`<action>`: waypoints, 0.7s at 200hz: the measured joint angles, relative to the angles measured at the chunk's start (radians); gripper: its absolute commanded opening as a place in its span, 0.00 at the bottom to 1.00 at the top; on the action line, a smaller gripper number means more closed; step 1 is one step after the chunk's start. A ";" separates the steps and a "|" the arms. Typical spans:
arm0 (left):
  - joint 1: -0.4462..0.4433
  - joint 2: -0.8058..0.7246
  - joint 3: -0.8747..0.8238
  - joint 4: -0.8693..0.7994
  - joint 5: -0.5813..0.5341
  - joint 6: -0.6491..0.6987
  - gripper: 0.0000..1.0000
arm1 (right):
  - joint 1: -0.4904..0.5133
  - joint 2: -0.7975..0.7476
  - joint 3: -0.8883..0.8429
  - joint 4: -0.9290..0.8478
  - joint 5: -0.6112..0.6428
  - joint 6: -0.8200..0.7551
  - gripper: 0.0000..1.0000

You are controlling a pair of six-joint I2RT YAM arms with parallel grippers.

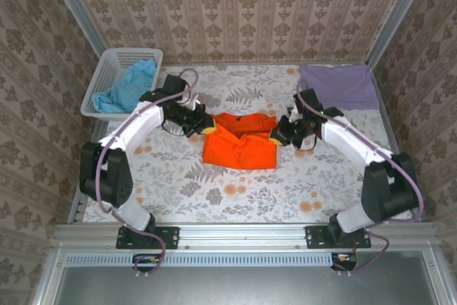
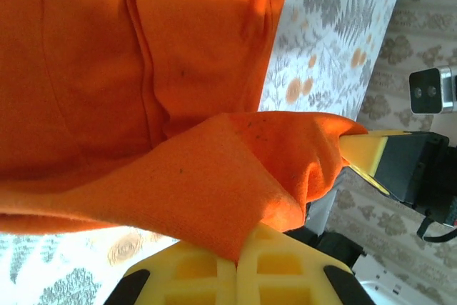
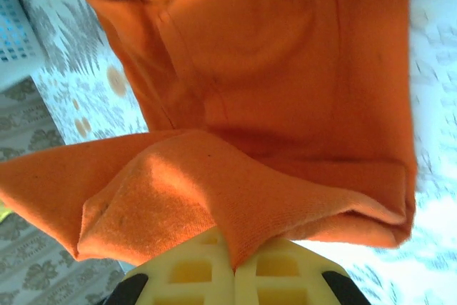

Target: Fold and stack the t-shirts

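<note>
Now left tool (image 1: pixel 205 123) and right tool (image 1: pixel 277 133) both clenching orange t-shirt (image 1: pixel 239 149) near corners; shirt lying between them, trailing nearward.

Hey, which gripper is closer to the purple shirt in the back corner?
Right. The right gripper pinches the right edge of the orange shirt, not far from the purple shirt; the left gripper holds the opposite edge, farther off.

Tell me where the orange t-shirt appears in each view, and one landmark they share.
Top external: orange t-shirt in the centre.
Left wrist: orange t-shirt upper left, fold pinched by left gripper below.
Right wrist: orange t-shirt top and centre, fold pinched by right gripper below.
Shared landmark: the floral tablecloth.
</note>
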 measured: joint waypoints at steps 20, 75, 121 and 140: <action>0.024 0.091 0.087 0.014 -0.004 -0.030 0.00 | -0.027 0.124 0.120 -0.007 -0.003 -0.005 0.00; 0.106 0.447 0.359 0.102 -0.019 -0.182 0.40 | -0.118 0.555 0.484 -0.034 -0.020 0.014 0.45; 0.132 0.577 0.596 0.040 -0.071 -0.201 0.70 | -0.194 0.613 0.564 -0.114 0.020 0.001 0.55; 0.127 0.503 0.595 0.027 -0.102 -0.177 0.64 | -0.212 0.523 0.527 -0.112 0.038 -0.013 0.52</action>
